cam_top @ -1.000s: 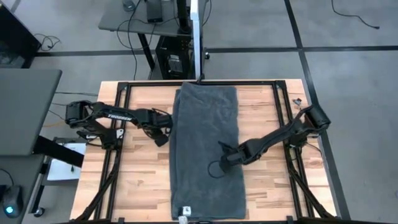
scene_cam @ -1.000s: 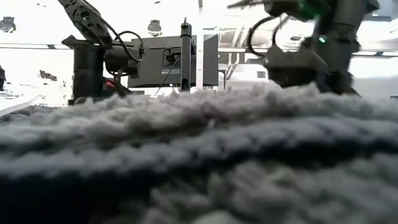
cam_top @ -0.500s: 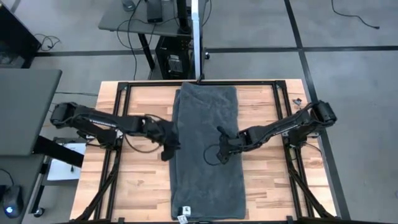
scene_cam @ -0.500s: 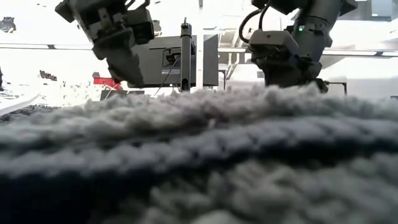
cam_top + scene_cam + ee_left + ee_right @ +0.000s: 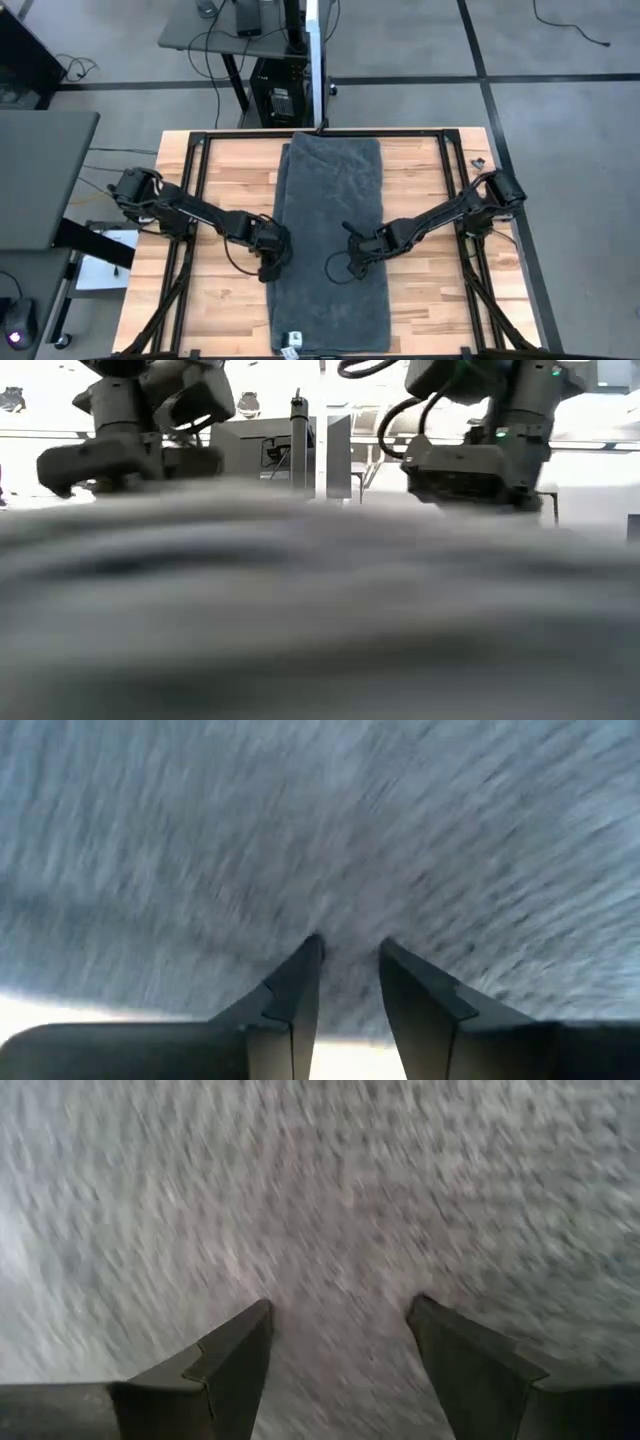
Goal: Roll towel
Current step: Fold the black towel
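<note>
The dark grey towel [image 5: 332, 200] lies flat and lengthwise on the wooden table [image 5: 225, 300], from the far edge to the near edge. Its small white tag [image 5: 293, 340] is at the near end. My left gripper [image 5: 272, 264] points steeply down at the towel's left edge, and its fingers stand a narrow gap apart [image 5: 350, 948]. My right gripper [image 5: 353, 254] points down over the towel's middle, right of centre, with its fingers partly open [image 5: 340, 1308]. In the low view the towel [image 5: 320, 610] fills the foreground and hides both sets of fingertips. My left gripper has its fingertips [image 5: 312, 946] close over the towel just inside the left edge; I cannot tell whether they touch the cloth. My right gripper has its fingertips [image 5: 262, 1312] close over the pile, and I cannot tell whether they touch it either.
Black frame rails [image 5: 190, 190] [image 5: 455, 190] run along the table on both sides of the towel. A pole [image 5: 316, 60] and a desk with cables stand beyond the far edge. Bare wood shows left and right of the towel [image 5: 430, 300].
My left gripper has swung from the table's left side toward the right and near edges, rolling as it went, and now stands at the towel's left edge. My right gripper has drawn back toward the far edge, then returned and sunk over the towel. The towel's near end has shifted slightly left.
</note>
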Motion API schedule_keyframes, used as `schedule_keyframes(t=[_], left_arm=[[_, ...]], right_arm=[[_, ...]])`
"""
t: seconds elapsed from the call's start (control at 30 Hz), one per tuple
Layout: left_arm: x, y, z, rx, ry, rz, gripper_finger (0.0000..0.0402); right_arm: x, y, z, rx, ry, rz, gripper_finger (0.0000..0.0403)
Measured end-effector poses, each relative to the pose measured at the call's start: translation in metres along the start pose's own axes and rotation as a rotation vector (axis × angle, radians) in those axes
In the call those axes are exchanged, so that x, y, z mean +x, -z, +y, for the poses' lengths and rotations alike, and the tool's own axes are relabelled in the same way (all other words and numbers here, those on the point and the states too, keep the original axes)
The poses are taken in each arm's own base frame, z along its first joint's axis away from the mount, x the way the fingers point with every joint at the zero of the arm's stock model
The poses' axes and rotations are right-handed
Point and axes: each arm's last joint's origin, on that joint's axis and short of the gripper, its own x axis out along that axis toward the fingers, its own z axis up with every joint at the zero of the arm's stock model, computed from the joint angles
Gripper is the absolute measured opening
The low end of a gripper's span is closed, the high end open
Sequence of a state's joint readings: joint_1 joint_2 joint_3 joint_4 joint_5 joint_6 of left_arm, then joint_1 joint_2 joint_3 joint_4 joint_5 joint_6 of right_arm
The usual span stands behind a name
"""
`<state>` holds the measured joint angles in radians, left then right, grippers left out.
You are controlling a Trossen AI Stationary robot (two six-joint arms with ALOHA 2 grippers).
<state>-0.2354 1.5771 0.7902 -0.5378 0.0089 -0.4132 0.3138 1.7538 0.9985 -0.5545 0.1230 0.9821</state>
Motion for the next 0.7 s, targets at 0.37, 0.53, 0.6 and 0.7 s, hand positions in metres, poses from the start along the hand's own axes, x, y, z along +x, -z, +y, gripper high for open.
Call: schedule_keyframes(t=[0.37, 0.53, 0.6, 0.7], left_arm=[[-0.056, -0.019, 0.005, -0.126, 0.1, -0.291, 0.0091], [-0.067, -0.033, 0.021, -0.195, 0.06, -0.37, 0.0091], [-0.064, -0.041, 0.033, -0.241, 0.046, -0.394, 0.0091], [-0.053, -0.05, 0.055, -0.302, 0.004, -0.389, 0.0091]], right_arm=[[-0.028, -0.018, 0.004, 0.045, -0.093, -0.07, 0.0238], [-0.047, -0.031, -0.01, 0.113, -0.093, -0.115, 0.0238], [-0.05, -0.038, -0.024, 0.173, -0.032, -0.121, 0.0237], [-0.049, -0.053, -0.049, 0.249, 0.063, -0.096, 0.0231]])
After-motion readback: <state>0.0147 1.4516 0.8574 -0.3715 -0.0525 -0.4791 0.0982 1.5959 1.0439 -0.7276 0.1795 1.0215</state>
